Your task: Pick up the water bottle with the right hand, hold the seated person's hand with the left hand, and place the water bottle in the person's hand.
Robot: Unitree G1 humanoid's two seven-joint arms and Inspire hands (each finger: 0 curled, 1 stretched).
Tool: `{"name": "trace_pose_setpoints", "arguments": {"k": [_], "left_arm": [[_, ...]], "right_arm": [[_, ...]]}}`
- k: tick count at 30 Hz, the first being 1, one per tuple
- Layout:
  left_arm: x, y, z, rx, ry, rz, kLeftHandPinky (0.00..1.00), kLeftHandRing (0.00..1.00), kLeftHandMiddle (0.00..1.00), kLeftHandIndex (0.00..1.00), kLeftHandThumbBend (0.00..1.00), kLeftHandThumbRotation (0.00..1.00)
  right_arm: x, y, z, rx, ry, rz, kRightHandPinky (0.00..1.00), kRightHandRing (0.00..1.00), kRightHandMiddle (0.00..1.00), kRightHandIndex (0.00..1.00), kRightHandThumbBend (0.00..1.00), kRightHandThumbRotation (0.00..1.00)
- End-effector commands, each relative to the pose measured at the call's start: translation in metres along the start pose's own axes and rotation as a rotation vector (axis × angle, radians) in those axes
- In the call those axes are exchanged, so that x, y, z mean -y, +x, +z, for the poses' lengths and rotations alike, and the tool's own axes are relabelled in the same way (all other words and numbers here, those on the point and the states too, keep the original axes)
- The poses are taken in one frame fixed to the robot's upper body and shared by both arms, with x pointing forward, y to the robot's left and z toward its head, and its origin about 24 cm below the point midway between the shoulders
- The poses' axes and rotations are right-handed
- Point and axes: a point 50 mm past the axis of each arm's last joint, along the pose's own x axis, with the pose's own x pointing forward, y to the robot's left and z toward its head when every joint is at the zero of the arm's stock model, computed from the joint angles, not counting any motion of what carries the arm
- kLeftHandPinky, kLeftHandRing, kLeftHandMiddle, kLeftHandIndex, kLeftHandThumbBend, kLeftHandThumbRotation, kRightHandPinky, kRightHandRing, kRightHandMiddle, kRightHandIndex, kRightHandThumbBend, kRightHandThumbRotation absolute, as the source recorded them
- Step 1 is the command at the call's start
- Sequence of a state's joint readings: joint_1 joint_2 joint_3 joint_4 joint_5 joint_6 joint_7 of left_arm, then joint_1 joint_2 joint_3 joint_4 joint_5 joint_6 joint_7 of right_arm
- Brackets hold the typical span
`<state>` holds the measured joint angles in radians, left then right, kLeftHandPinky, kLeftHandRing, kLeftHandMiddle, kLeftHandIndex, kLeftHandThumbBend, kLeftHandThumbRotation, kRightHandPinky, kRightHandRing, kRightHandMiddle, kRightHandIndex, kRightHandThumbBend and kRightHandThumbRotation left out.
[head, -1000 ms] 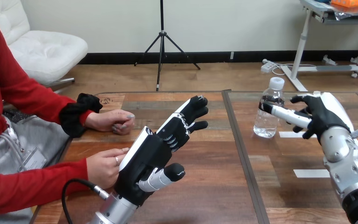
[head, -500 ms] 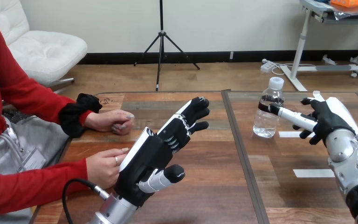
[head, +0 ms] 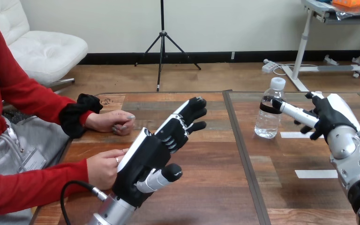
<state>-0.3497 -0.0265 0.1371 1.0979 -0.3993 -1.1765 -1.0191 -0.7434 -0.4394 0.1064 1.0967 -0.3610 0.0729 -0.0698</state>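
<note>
Nothing is finished yet. The bottle (head: 268, 112) stands upright on the worktop (head: 215, 192), far right, ungrasped. Your right robot hand (head: 329, 117) is spread open just right of it, one fingertip at its label. Your left robot hand (head: 146, 157) is open, fingers straight, beside the person's near hand (head: 102, 168), not clasping it.

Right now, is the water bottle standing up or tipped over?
Upright: the water bottle stands on its base, white cap on top.

Clear plastic water bottle (head: 267, 121): white cap, dark band
Wooden table (head: 215, 187): brown grain, dark seam
Flat tape strips (head: 313, 174): white
</note>
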Motion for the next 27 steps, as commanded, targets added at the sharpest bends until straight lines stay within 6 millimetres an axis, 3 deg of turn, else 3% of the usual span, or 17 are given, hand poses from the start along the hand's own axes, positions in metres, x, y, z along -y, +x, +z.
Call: {"name": "trace_pose_setpoints", "arguments": {"k": [1, 6, 13, 27], "left_arm": [[-0.0081, 0.0162, 0.0095, 0.069, 0.042, -0.003, 0.88, 0.94, 0.96, 0.94, 1.00, 0.78], [-0.0077, 0.0161, 0.0098, 0.071, 0.050, 0.003, 0.87, 0.94, 0.95, 0.94, 1.00, 0.79], [-0.0071, 0.0159, 0.0095, 0.073, 0.044, -0.002, 0.87, 0.94, 0.95, 0.94, 1.00, 0.79], [-0.0048, 0.0140, 0.0084, 0.066, 0.045, 0.004, 0.88, 0.94, 0.96, 0.94, 1.00, 0.79]], "right_arm": [[0.0262, 0.0053, 0.0295, 0.090, 0.017, -0.083, 0.65, 0.82, 0.86, 0.98, 1.00, 0.83], [0.0266, 0.0053, 0.0280, 0.092, 0.019, -0.093, 0.71, 0.86, 0.89, 0.99, 1.00, 0.82], [0.0281, 0.0053, 0.0263, 0.099, 0.022, -0.110, 0.71, 0.86, 0.91, 1.00, 1.00, 0.81], [0.0342, 0.0050, 0.0289, 0.141, 0.026, -0.137, 0.92, 0.98, 0.99, 1.00, 1.00, 0.76]]}}
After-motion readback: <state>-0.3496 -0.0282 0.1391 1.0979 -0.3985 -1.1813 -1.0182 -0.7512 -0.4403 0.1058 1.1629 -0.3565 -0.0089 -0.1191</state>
